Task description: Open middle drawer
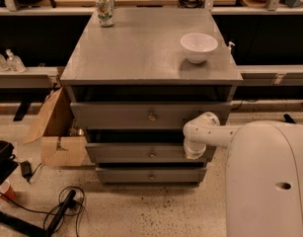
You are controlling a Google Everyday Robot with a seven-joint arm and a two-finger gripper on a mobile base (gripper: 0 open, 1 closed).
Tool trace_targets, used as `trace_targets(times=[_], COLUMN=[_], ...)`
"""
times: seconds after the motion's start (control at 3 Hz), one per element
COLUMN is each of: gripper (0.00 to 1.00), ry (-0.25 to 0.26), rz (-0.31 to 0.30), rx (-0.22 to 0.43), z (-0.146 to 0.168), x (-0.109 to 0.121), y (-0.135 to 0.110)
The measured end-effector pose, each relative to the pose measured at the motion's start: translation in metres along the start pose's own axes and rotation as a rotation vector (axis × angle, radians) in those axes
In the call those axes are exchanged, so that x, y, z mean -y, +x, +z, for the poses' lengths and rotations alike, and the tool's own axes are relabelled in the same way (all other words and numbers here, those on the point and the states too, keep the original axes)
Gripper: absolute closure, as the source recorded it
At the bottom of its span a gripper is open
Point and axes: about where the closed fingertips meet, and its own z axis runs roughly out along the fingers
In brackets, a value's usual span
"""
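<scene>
The gripper [194,154] sits at the tip of the white arm [210,132], low against the right-hand part of the middle drawer [126,153], close to its upper edge and well to the right of its small knob [152,155]. Whether the gripper is open or closed cannot be told, since the wrist above covers it, and no hold on the knob shows. The arm runs back to the right into the robot's big white body [267,181], which fills the lower right corner

The middle drawer is the second of three grey fronts in the cabinet [141,58], under the uppermost drawer [116,115] and over the lowest drawer [121,174]. Its front lies about in step with its neighbours, with a dark gap above it but no inside on show, so it looks shut or barely started

By my reading the approach is made and the opening itself is all left: a hold must be found on the knob or on the front's edge, and then the drawer must be drawn straight out toward the robot

On the cabinet top stand a white bowl [199,47] near the right edge and a can [105,10] at the far left corner, well apart. A cardboard box [57,132] leans by the cabinet's left side, and cables [67,206] lie on the floor
</scene>
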Motion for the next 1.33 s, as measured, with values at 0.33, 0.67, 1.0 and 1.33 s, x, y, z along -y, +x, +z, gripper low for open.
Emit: trace_targets(times=[0.33, 0.67, 1.0, 1.33], gripper=[1.00, 1.00, 1.00, 1.00], ry=[0.000, 0.000, 0.000, 0.000], rz=[0.000, 0.000, 0.000, 0.000], rx=[0.000, 0.000, 0.000, 0.000], z=[0.0000, -0.0001, -0.0001, -0.0001], x=[0.0000, 0.0000, 0.0000, 0.0000], y=[0.0000, 0.0000, 0.0000, 0.0000])
